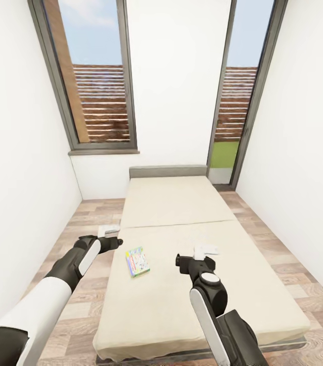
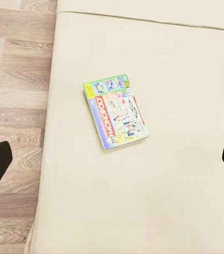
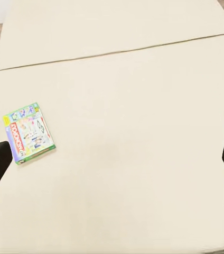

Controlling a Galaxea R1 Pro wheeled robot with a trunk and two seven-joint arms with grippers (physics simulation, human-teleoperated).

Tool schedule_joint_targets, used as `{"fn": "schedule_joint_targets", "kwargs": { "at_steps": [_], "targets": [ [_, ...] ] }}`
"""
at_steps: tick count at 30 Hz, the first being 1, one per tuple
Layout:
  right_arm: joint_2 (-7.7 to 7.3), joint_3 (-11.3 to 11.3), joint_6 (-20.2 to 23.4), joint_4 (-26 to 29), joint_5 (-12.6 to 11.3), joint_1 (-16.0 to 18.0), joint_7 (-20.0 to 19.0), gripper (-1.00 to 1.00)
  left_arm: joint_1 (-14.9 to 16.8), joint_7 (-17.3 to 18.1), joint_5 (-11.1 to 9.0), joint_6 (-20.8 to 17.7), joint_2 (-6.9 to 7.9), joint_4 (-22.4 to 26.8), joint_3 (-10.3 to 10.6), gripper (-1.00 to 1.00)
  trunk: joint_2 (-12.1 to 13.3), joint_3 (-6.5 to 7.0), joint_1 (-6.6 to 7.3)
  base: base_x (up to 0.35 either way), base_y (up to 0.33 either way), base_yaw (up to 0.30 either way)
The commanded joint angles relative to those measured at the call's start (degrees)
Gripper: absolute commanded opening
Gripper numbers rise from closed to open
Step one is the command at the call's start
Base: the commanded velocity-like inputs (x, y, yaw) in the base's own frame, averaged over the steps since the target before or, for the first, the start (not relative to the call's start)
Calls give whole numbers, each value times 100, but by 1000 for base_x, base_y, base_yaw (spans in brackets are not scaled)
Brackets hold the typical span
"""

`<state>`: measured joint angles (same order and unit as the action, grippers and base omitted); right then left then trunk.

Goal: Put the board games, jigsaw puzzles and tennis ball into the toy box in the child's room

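Observation:
One board game (image 1: 137, 262), a flat green-bordered box with a red logo, lies on the near half of the cream bed (image 1: 182, 203), close to its left edge. It also appears in the left wrist view (image 2: 115, 111) and the right wrist view (image 3: 28, 132). My left gripper (image 1: 108, 230) hangs open over the mattress near its left edge, to the left of the game. My right gripper (image 1: 205, 249) is open over the mattress, right of the game. Both hold nothing. The table, toy box, jigsaw puzzles and tennis ball are out of view.
Narrow strips of wood-plank floor (image 1: 75, 239) run along both sides of the bed between white walls. The grey headboard (image 1: 167, 171) stands against the far wall, under tall windows with a brown slatted fence outside.

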<state>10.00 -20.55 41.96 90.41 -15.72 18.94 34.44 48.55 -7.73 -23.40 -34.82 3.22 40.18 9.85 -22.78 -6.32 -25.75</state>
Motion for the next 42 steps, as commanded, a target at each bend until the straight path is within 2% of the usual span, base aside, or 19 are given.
{"fn": "schedule_joint_targets", "kwargs": {
  "at_steps": [1,9,15,18,21,28,42],
  "targets": [
    [0,-5,45,6,-60,52,57,100,5,-53,-60,-14,8,9,35,100,-14,-23,-3,0,0,0],
    [0,16,306,-211,-163,398,51,100,5,-50,-60,-8,10,9,35,100,-14,-99,-3,0,0,0],
    [0,23,557,-590,-578,793,54,100,5,-53,-60,0,10,14,35,100,-14,-156,-3,0,0,0],
    [0,37,586,-660,-712,917,54,100,5,-53,-60,1,11,14,35,100,-14,-184,-3,0,0,0],
    [0,145,605,-737,-811,1022,56,100,5,-53,-60,1,12,16,35,100,-14,-213,-3,0,0,0],
    [0,390,808,-789,-892,1076,28,100,5,-47,-65,-4,12,16,29,100,-14,-280,-3,0,0,0],
    [0,435,940,-749,-901,1063,-262,100,5,-19,-73,-7,12,46,31,100,-14,-413,-3,0,0,0]
  ]
}}
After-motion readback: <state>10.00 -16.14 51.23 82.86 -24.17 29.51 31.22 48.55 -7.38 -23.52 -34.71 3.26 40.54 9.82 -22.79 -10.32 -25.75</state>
